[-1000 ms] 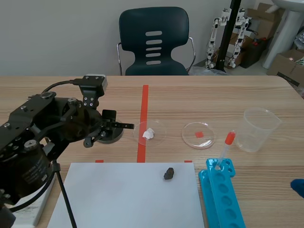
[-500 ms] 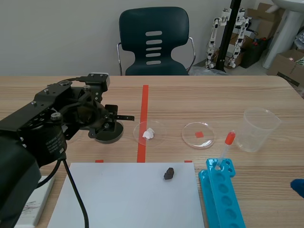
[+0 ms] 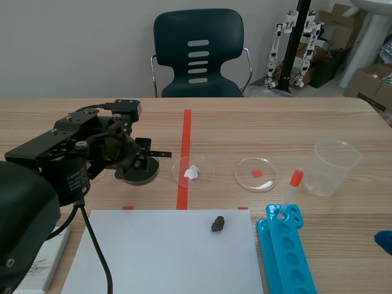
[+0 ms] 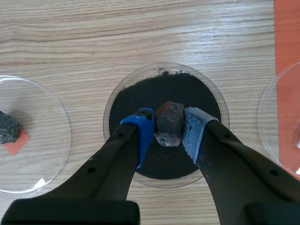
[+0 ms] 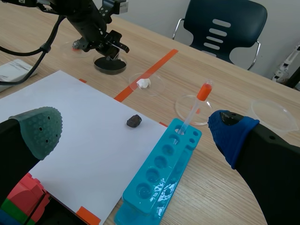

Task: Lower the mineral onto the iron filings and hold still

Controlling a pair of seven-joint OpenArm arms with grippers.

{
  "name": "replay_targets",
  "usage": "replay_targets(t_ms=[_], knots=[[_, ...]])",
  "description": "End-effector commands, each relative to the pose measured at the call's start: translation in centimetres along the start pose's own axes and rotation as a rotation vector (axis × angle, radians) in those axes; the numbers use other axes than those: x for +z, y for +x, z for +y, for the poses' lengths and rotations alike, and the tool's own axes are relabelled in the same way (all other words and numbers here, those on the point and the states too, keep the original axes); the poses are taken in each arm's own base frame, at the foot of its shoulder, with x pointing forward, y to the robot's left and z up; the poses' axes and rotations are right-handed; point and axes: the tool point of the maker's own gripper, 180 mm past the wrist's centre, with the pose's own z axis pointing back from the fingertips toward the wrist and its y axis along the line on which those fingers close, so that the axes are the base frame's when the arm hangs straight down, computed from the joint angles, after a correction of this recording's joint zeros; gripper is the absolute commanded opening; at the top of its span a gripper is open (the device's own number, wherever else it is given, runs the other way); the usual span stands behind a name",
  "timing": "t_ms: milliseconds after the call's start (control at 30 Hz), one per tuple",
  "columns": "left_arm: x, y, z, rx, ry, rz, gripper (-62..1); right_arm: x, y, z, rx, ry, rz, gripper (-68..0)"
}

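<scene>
Scene view: left arm (image 3: 67,160) hides mineral (image 4: 169,123), pt of filings dish (image 3: 139,176).

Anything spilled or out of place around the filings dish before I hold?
No spill: the filings sit inside their dish, mineral gripped over them. Only oddity: a dark stone lies loose on the white paper, not in a dish.
</scene>
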Motion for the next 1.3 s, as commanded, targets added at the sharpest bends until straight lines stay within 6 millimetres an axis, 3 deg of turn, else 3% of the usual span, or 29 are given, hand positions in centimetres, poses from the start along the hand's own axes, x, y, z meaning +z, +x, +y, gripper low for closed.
replay_targets(t_ms=[0,333,1267], knots=[[0.1,1.8,-0.8,0.004,-0.015,-0.042,-52.4,-0.2,0.9,-0.3,0.003,-0.01,-0.034,0.4],[-0.9,0.4,-0.5,0.003,-0.005,-0.004,-52.4,-0.2,0.9,-0.3,0.003,-0.01,-0.034,0.4],[-0.9,0.1,-0.6,0.016,-0.011,0.007,-52.4,-0.2,0.9,-0.3,0.003,-0.01,-0.034,0.4]])
